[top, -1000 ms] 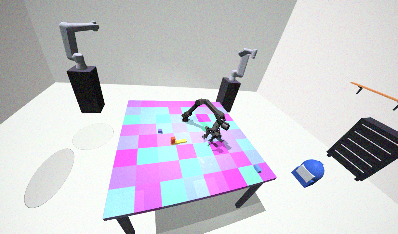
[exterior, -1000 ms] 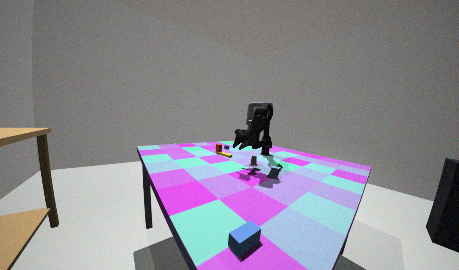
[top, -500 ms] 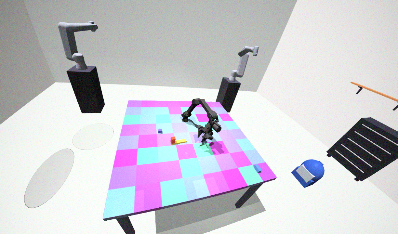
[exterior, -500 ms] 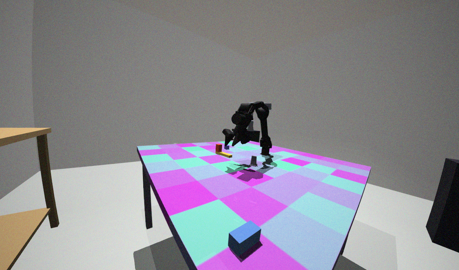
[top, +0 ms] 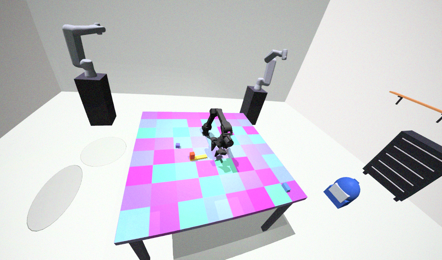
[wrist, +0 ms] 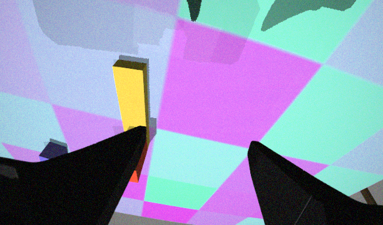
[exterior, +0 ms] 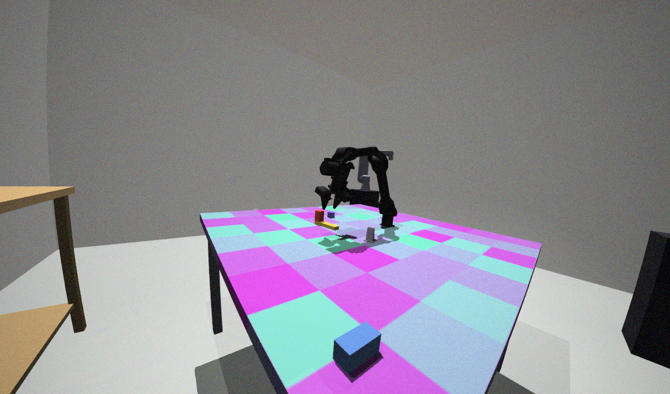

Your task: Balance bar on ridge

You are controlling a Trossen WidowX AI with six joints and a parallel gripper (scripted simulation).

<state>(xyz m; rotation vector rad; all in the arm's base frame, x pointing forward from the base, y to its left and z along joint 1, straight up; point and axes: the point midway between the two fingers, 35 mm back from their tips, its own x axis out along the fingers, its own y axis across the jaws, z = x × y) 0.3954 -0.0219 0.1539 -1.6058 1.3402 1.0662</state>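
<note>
Near the middle of the checkered surface [top: 170,197], the yellow bar [top: 201,156] lies flat, one end touching a red block [top: 192,155] and the other pointing toward the arm. Above the bar's free end hangs the pincer [exterior: 331,201], fingers spread wide with nothing between them (the wrist view shows both dark fingertips apart, the bar [wrist: 131,97] stretching away just past the left one). The grey ridge [exterior: 370,234] stands upright on the surface close to the arm's base in the exterior view, well apart from the bar and not touching it. A small purple cube [top: 177,145] sits beyond the red block, and a blue block [exterior: 356,345] rests near the surface's far corner from the arm.
</note>
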